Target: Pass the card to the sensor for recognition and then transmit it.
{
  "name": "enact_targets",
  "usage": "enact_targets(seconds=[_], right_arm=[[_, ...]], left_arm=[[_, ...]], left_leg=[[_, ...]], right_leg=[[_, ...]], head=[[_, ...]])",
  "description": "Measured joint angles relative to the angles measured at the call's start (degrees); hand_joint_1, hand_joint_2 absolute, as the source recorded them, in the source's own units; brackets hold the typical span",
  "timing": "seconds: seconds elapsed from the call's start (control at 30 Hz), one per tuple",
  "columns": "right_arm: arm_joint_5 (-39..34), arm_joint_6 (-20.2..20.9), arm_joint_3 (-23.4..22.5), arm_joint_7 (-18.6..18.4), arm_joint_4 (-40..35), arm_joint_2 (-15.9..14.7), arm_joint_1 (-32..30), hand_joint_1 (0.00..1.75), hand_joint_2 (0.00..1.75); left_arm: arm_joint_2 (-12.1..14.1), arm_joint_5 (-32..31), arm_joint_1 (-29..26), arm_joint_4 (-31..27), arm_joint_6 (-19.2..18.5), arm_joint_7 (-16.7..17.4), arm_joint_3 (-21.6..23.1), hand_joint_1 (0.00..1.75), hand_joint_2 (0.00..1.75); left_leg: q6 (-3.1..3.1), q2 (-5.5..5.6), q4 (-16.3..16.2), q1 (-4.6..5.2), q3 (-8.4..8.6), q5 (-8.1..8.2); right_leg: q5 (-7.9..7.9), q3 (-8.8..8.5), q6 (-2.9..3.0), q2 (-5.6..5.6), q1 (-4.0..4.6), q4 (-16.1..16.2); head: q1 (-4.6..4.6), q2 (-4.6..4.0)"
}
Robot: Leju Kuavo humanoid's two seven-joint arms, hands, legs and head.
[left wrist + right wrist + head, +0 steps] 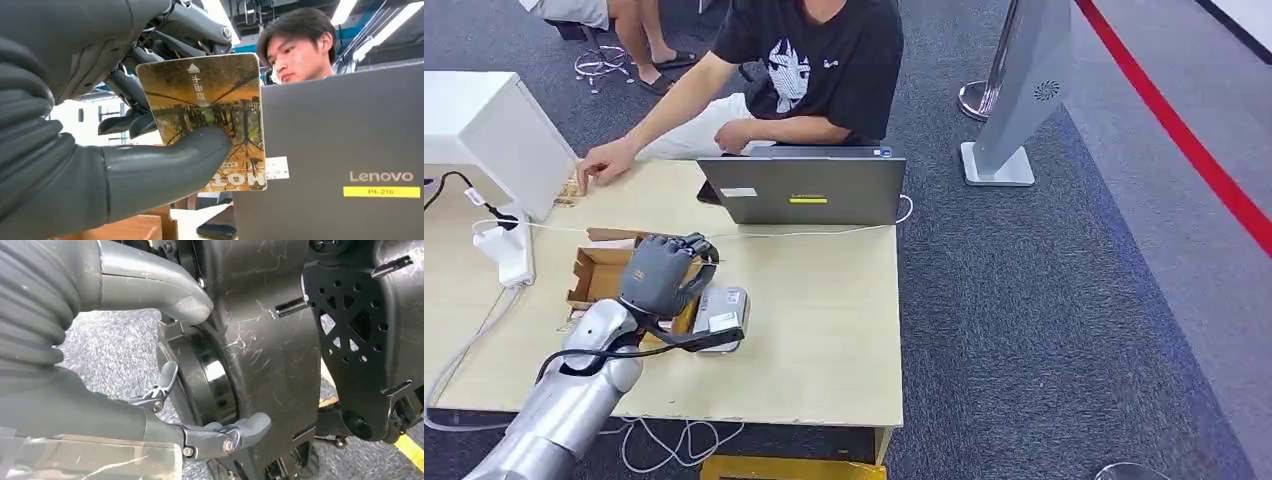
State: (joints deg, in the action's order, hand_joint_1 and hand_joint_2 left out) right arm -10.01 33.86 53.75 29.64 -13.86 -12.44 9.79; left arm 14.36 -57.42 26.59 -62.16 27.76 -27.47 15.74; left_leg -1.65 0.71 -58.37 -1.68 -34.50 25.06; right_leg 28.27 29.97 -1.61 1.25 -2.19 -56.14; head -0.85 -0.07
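Left wrist view: left hand pinches the card between thumb and fingers, before the laptop. Right hand hangs released, fingers spread.

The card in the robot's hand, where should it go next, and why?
Probably forward to the seated person. The left hand already pinches the card between thumb and fingers, and it is held up beyond the sensor on the table, towards the person, so a handover seems the likely next step.

Orange tree-print card upright, pinched in left hand.
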Motion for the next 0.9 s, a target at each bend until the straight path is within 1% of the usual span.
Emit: enact_targets(seconds=[0.33, 0.6, 0.9], right_arm=[[0.8, 0.2, 0.5, 0.2, 0.0, -0.3, 0.2, 0.0, 1.75], [3.3, 2.0, 1.7, 1.0, 0.0, -0.8, 1.2, 0.0, 1.75], [6.8, 3.6, 3.5, 2.0, -0.4, -1.5, 2.4, 0.0, 1.75]], left_arm=[[0.0, 0.0, 0.2, -0.4, -0.3, 0.0, 0.0, 1.75, 1.75], [0.0, -0.2, 3.4, -0.2, -1.6, 0.7, -0.3, 1.75, 1.75], [-0.6, -0.2, 6.5, 3.4, -1.2, 0.7, -1.0, 1.75, 1.75]], left_leg=[[0.0, 0.0, 0.0, 0.0, 0.0, 0.0], [0.01, -0.01, 0.0, 0.0, 0.01, -0.01], [0.01, -0.01, 0.0, 0.0, 0.0, -0.01]], right_leg=[[0.0, 0.01, 0.0, 0.0, 0.0, 0.0], [-0.01, 0.01, -0.01, 0.01, 0.0, 0.0], [-0.01, 0.02, -0.01, 0.0, 0.0, 0.0]], head=[[0.0, 0.0], [-0.02, 0.0], [0.0, 0.0]])
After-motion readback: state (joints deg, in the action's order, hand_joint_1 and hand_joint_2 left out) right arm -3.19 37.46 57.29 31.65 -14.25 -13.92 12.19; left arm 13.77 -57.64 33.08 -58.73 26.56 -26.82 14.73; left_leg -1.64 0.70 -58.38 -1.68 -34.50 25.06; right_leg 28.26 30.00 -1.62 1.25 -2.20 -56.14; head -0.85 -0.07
